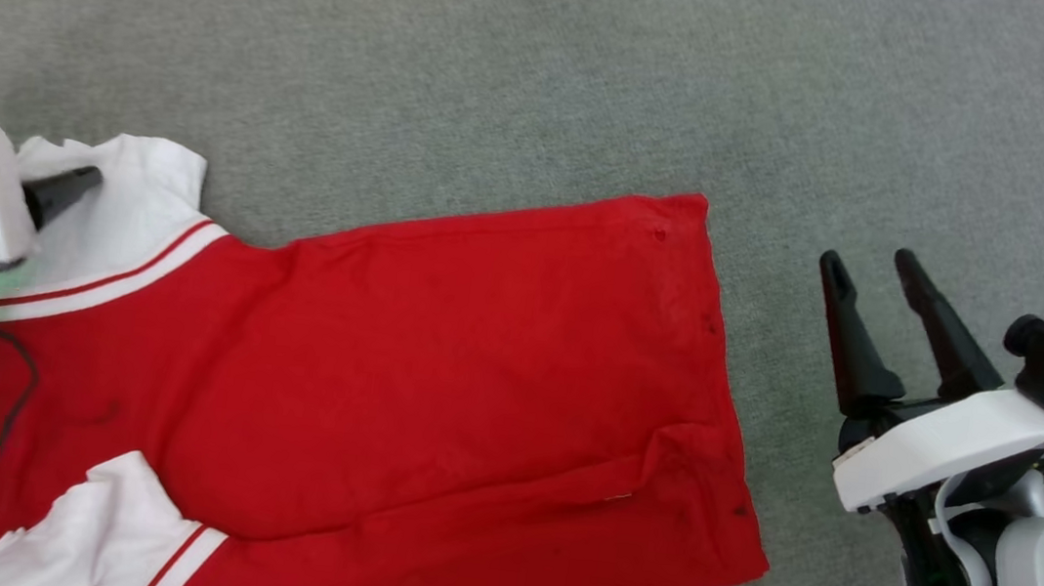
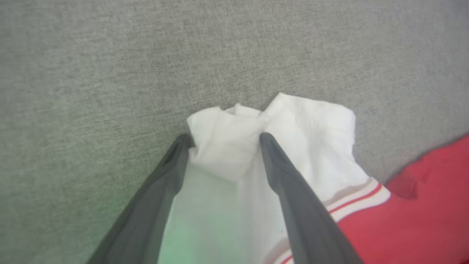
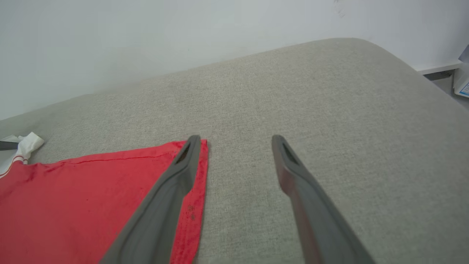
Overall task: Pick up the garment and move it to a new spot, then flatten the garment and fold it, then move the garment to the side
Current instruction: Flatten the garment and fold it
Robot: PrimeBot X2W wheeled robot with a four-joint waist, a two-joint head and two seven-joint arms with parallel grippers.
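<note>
Black fingers of the left pincer (image 2: 225, 138) are spread apart, not clamped on anything; they straddle the crumpled end of a white sleeve (image 2: 307, 135), one tip at the sleeve's edge where it meets the grey fabric surface (image 2: 110, 73), the other tip over the sleeve cloth itself; can't tell if either tip actually presses the fabric. Just past that sleeve comes the red-and-white striped trim (image 2: 361, 200), then the red body of the garment (image 1: 435, 362). Head view: garment lies spread out on the grey surface, sleeve end toward the robot's left, hem (image 1: 721, 355) toward the right, mostly flat with one long crease running toward the near hem corner. Second white sleeve (image 1: 103, 521) is at the near left, lying in over the red body, with its own striped trim. A thin black cable (image 1: 5, 431) from the left arm hangs across the red cloth near the shoulder. Right pincer (image 1: 869, 259) is also spread apart with nothing between the fingers, held over bare grey surface just beside the hem, not touching the garment as far as the head view shows. In the right wrist view one finger lines up over the far hem corner (image 3: 201, 165), the other sits over bare grey fabric. Beyond the rounded far edge of the surface is a pale wall (image 3: 146, 36)
</note>
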